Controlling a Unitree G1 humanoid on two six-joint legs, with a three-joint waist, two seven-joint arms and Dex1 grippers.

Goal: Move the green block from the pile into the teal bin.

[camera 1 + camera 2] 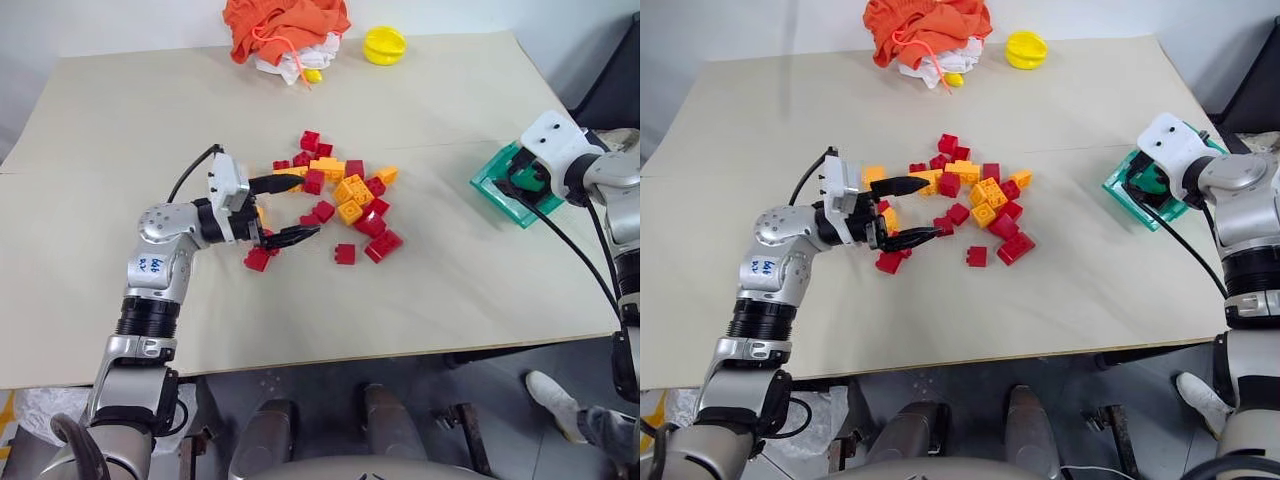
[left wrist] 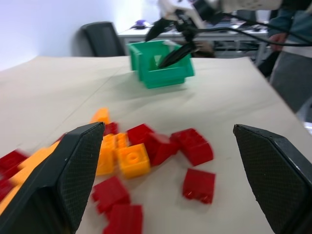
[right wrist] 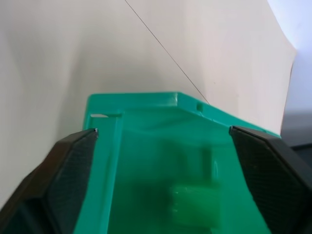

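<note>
Translucent teal bin [image 3: 146, 146] holding studded green block [image 3: 195, 202], right gripper [image 3: 161, 165] spread above, left gripper [image 2: 165, 185] spread by glossy pile [image 1: 335, 205]

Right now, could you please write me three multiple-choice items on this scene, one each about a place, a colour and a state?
1. Where is the green block?
A. inside the teal bin
B. in the pile
C. beside the orange cloth

2. What colour is the round object at the table's far edge?
A. red
B. yellow
C. blue

3. How is the right gripper?
A. shut on a brick
B. shut, empty
C. open over the bin

Answers: 1 A, it lies on the bin's floor; 2 B, plainly yellow; 3 C, its fingers stand wide apart with nothing between.
</note>
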